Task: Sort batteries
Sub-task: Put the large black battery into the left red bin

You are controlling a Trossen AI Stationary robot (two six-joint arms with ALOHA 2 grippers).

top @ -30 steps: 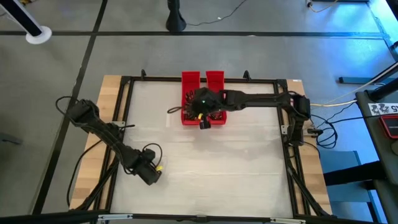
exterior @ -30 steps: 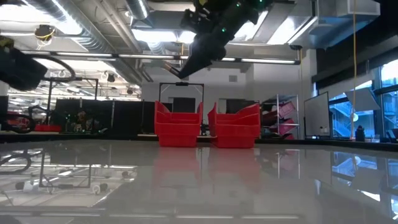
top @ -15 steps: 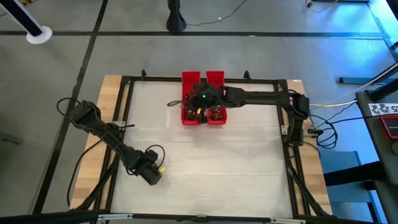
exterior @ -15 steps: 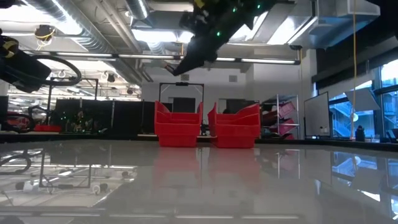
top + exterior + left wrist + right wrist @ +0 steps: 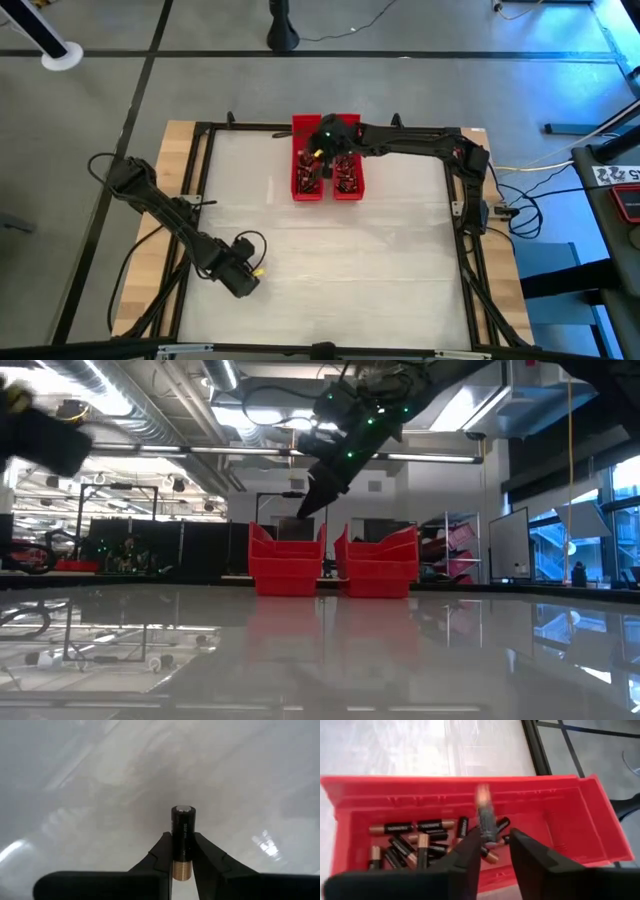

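Near the table's left front edge, the left gripper (image 5: 243, 281) hangs above the white top, clamped on one battery (image 5: 183, 841). Farther right, at the back, the right gripper (image 5: 490, 851) hovers over the left red tray (image 5: 306, 160), fingers parted; a blurred battery (image 5: 485, 820) shows between them above the batteries (image 5: 415, 842) inside.

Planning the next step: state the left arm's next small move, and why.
Probably carry it toward the red trays: the left gripper is shut on a battery above bare table, well away from the trays where other batteries lie.
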